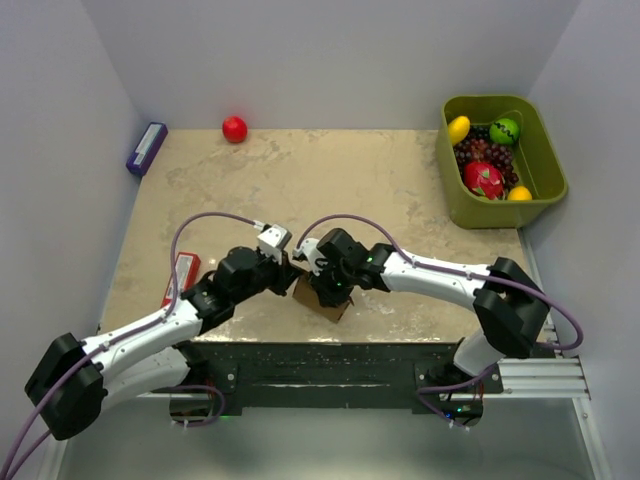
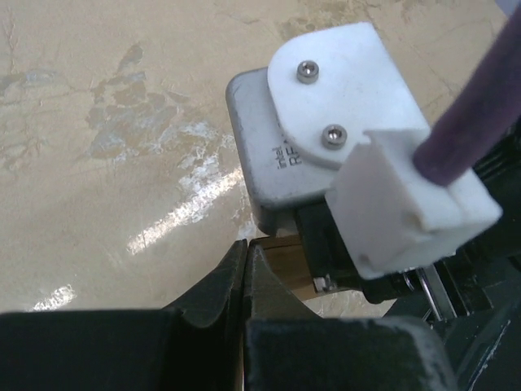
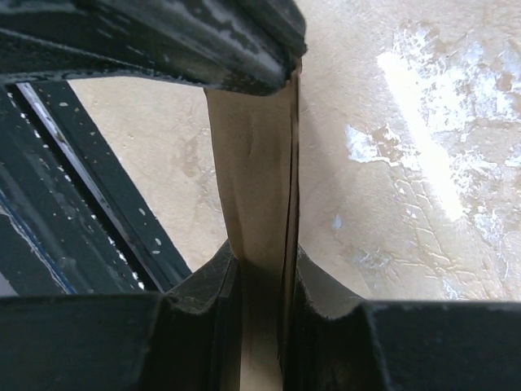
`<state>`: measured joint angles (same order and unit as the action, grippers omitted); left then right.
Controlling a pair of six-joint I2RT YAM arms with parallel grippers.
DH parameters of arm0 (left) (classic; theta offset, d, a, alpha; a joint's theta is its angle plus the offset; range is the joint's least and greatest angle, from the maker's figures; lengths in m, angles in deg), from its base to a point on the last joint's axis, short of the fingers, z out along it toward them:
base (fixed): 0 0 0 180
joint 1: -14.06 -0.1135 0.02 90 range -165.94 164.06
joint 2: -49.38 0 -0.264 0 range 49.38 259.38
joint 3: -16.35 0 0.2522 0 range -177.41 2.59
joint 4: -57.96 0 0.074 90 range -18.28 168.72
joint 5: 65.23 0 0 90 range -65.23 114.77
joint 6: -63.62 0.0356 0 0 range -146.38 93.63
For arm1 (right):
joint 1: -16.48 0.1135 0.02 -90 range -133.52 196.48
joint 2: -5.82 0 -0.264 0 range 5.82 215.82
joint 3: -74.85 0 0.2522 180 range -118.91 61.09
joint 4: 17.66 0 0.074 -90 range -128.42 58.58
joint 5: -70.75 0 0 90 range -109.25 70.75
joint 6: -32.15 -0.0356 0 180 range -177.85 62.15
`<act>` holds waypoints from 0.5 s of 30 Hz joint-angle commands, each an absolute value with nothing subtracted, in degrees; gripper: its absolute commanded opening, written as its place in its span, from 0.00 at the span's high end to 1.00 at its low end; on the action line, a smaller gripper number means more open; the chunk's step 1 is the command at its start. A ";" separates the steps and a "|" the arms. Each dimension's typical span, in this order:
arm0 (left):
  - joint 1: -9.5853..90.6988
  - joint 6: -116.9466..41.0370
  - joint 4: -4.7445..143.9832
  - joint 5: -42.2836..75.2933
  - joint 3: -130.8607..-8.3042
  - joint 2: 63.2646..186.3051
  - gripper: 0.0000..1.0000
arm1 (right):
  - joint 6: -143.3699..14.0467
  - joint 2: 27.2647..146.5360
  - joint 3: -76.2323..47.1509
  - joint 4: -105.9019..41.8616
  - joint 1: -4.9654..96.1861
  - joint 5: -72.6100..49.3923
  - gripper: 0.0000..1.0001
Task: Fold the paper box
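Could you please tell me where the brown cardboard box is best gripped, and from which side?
Grip the cardboard box on a flat panel near its edge, coming in edge-on so the fingers close across the thin sheet. In the right wrist view the sheet is doubled over flat, and the right claw pinches it that way; thin card probably offers no better hold.

One paper box [image 1: 337,305], one ball [image 1: 234,129], one bin [image 1: 500,212], one red packet [image 1: 184,275]
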<state>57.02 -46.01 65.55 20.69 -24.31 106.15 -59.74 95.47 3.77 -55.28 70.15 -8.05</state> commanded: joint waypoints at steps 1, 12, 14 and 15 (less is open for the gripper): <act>57.48 -48.78 56.35 24.59 -18.09 103.17 1.00 | -59.87 95.99 1.59 -55.07 69.39 -15.12 0.98; 57.56 -50.37 44.31 24.68 -7.88 103.43 1.00 | -60.22 96.70 2.21 -54.45 69.39 -16.44 0.98; 57.56 -50.63 43.77 26.08 -7.08 102.82 1.00 | -60.31 96.79 2.21 -54.54 69.48 -16.44 0.98; 57.56 -50.72 43.69 26.17 -6.21 102.64 1.00 | -60.39 96.79 2.21 -54.54 69.39 -16.70 0.98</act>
<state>57.37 -49.95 42.80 23.12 -9.95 103.46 -59.37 96.62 3.69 -54.80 70.72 -9.75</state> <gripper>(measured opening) 0.017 0.226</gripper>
